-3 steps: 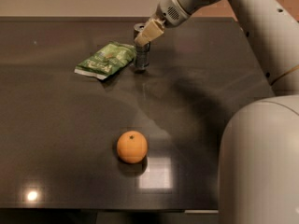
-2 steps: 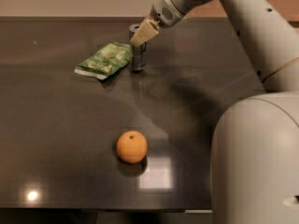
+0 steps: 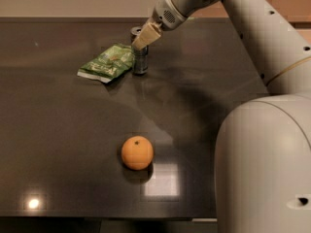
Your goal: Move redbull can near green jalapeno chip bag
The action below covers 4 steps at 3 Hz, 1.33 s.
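The redbull can (image 3: 140, 59) stands upright on the dark table (image 3: 73, 130), right beside the right edge of the green jalapeno chip bag (image 3: 108, 62), touching or nearly touching it. The bag lies flat at the back left of the table. My gripper (image 3: 144, 37) comes in from the upper right and sits at the can's top, covering part of its upper side. The can's silver rim shows just left of the gripper.
An orange (image 3: 137, 152) rests near the front middle of the table, well apart from the can and bag. My arm (image 3: 272, 42) and body (image 3: 267, 169) fill the right side of the view. The table's front edge runs along the bottom.
The gripper and can have both shifted slightly left in the view together. The can still stands beside the bag with the gripper at its top.
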Available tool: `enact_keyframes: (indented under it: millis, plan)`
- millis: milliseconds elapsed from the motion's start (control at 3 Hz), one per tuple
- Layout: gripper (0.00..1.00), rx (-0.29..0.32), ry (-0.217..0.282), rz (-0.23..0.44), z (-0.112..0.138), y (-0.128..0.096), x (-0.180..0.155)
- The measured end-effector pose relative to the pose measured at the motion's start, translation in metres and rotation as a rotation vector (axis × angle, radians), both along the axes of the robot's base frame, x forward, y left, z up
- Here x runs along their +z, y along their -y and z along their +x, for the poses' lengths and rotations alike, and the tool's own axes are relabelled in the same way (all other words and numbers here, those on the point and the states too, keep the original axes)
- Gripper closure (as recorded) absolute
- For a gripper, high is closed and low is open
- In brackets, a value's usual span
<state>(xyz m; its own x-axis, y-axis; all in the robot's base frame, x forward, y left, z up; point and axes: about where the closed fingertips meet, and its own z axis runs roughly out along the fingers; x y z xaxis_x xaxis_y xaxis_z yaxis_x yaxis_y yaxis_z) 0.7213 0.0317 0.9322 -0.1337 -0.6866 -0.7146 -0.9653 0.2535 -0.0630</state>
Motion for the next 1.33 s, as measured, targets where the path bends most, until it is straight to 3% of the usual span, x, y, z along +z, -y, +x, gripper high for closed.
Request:
enact_keyframes:
  millis: [667,1000,1333]
  plan:
    - [0.12,0.020,-0.008,-0.013,0.0010,-0.0084,-0.0076]
    - [0.00,0.023,-0.011,-0.013,0.0013,-0.0108,-0.0100]
    - [0.00,0.023,-0.012,-0.013,0.0013,-0.0109,-0.0101]
